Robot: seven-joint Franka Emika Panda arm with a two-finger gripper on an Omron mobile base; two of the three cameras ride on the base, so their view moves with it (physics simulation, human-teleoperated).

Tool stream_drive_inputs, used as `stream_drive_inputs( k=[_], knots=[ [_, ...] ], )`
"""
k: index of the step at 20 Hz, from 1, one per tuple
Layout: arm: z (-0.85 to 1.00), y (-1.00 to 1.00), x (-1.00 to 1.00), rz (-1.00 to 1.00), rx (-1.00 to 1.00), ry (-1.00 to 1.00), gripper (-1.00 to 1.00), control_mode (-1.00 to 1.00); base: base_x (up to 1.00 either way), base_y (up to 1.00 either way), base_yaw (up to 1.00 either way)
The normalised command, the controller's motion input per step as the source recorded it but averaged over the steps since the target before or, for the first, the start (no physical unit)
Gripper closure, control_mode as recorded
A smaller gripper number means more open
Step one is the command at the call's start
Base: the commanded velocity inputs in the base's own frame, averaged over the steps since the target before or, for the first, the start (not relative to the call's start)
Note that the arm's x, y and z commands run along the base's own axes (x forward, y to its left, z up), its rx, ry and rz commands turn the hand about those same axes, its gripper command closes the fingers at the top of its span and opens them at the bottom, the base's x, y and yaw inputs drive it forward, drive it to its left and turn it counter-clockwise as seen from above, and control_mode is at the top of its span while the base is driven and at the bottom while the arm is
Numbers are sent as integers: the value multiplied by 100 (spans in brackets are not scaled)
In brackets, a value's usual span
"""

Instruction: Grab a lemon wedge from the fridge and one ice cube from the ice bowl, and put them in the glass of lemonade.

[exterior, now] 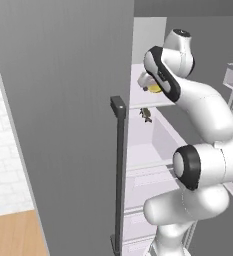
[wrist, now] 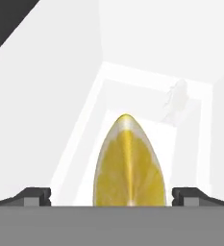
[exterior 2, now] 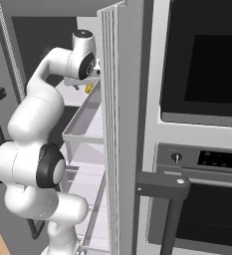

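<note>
yellow lemon wedge (wrist: 128,163) between parted fingertips (wrist: 35,196), untouched, long axis pointing away

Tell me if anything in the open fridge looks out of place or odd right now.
Nothing looks spilled or broken. The small bright yellow lemon wedge sits between the open jaws on a white shelf of the tall grey fridge. One oddity: a small dark brownish lump lies alone on the shelf below.

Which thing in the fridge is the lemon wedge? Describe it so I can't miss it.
Look inside the open fridge, on the upper white shelf where the arm reaches. The lemon wedge is the bright yellow piece between the gripper fingertips, unlike the small dark lump just below.
</note>
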Motion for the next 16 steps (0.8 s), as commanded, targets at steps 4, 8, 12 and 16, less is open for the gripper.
stream_drive_inputs(
  k=[4, 8, 12, 16],
  knots=[
    [-22, -6, 11, 11, 0, 3, -100, -100, 0, 0, 0],
    [-1, 0, 2, 2, 0, 0, -100, -100, 0, 0, 0],
    [-2, 0, -14, 2, 0, 0, -100, -100, 0, 0, 0],
    [-7, 0, -28, 0, 0, 0, 100, -100, 0, 0, 0]
  ],
)
